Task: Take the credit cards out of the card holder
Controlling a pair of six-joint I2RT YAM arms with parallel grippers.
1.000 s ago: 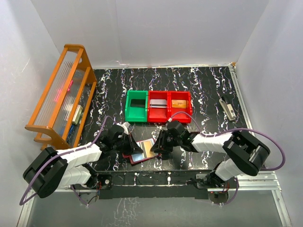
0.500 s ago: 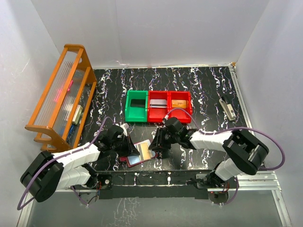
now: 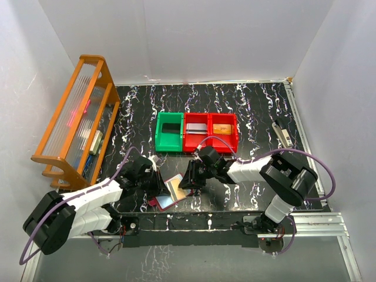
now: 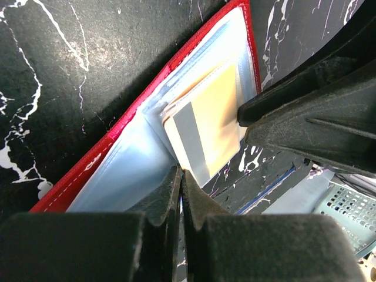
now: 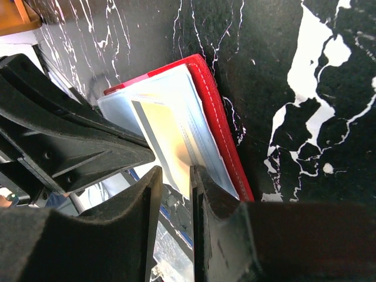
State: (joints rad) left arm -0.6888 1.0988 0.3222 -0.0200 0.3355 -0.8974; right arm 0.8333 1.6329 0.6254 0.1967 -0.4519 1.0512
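1. Two grippers are meeting at the card holder (image 3: 166, 194). The left gripper (image 4: 179, 176) is clamping shut on its clear sleeve (image 4: 123, 170) edge, pinning it.
2. The right gripper (image 5: 192, 176) is closing on the gold credit card (image 4: 211, 123) by its end, jaws still slightly apart.
3. The card is seemingly sitting partly out. The holder is lying open by the worktop's (image 3: 252, 106) near edge, left of middle.
4. Risks: the thin pinch slipping off, the sleeve dragging along with the card, or the holder sliding over the near edge if the left grip is loosening.
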